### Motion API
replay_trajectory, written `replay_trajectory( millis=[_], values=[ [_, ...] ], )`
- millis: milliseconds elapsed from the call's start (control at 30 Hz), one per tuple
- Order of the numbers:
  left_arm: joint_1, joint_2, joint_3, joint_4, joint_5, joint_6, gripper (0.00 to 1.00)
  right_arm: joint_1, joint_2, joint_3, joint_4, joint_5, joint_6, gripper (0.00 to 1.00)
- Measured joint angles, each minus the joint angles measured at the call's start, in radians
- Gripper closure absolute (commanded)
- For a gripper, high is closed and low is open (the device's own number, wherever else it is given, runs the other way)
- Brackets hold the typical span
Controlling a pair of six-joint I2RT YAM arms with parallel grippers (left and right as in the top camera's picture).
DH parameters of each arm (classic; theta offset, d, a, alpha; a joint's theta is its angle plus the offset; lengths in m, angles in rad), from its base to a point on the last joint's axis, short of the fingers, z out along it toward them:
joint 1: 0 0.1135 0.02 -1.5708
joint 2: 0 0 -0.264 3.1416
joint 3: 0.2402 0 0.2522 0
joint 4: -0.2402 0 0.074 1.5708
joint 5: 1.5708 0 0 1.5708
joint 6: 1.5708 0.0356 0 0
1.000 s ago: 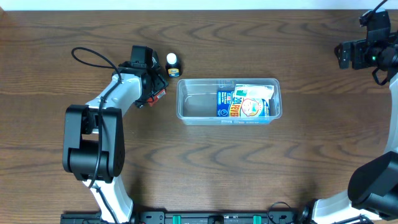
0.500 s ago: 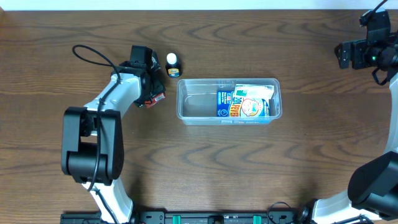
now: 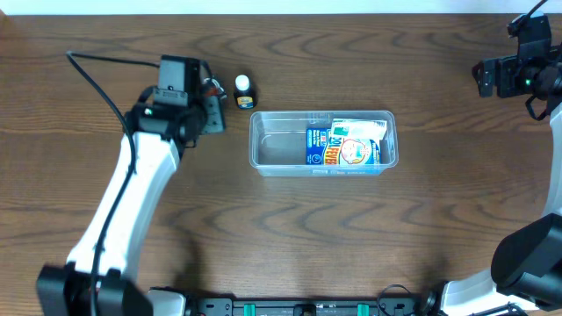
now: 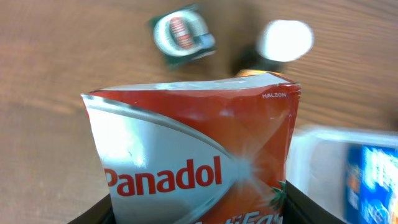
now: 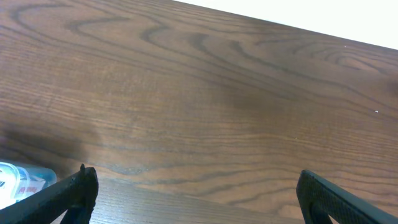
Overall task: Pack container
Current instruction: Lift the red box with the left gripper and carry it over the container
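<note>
The clear container sits mid-table with blue and green packets lying in its right half, while the left gripper, to its left near a white-capped bottle, clamps a red-and-silver Panadol box and the right gripper hangs spread wide over bare wood, well apart.

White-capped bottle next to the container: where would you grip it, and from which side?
Pinch the white-capped bottle across its cap from straight above: it seems to stand upright, round cap facing up, clear of the container. The left gripper is shut on the Panadol box.
</note>
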Motion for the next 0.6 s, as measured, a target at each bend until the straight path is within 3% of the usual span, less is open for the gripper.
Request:
replay_trajectory(
  millis=[400, 600],
  values=[
    [-0.376, -0.038, 0.000, 0.026, 0.003, 0.387, 0.43, 0.000, 0.000, 0.000, 0.000, 0.000, 0.000, 0.01],
    [-0.507, 0.013, 0.000, 0.113, 0.003, 0.547, 0.43, 0.000, 0.000, 0.000, 0.000, 0.000, 0.000, 0.01]
  ],
)
